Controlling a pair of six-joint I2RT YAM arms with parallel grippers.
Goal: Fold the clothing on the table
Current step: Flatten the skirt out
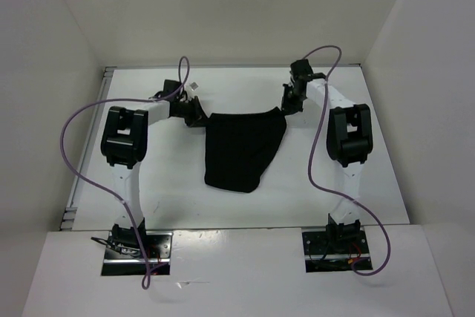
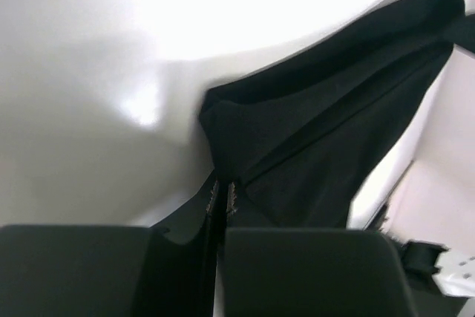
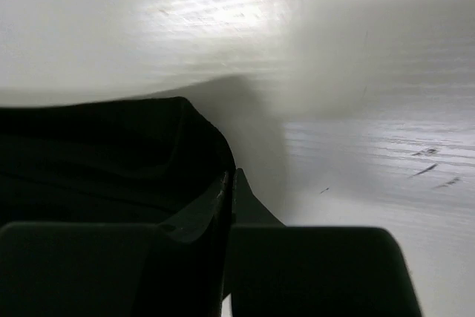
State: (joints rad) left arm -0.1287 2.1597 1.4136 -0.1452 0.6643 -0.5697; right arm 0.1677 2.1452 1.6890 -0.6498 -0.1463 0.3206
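Top external view, nearest first: the left arm (image 1: 125, 146) and right arm (image 1: 349, 139) rise from the near edge of the table (image 1: 171, 191) and bend inward, so each reaches one side of the clothing (image 1: 245, 150). The clothing lies about mid-table between them, black and limp. Its narrow end points toward the bases and its wide straight edge is on the far side. That far edge looks drawn fairly taut from corner to corner, which fits a hold at both ends. The left tool (image 1: 194, 115) sits at the far left corner and the right tool (image 1: 288, 102) at the far right one.

Left wrist view: the fingers (image 2: 297, 272) are pressed together on a pinch of black fabric, and the cloth runs away from them in a stretched fold. Right wrist view: the fingers (image 3: 312, 272) are likewise together, clamped on the corner, with bare table beyond.

Holding both far corners at once would let the arms lift the wide edge evenly and carry it toward the near end. I judge that first fold not yet made, since the cloth seems to lie spread out. Such thin pinches could slip. Farthest off, white walls (image 1: 245, 12) enclose the table.
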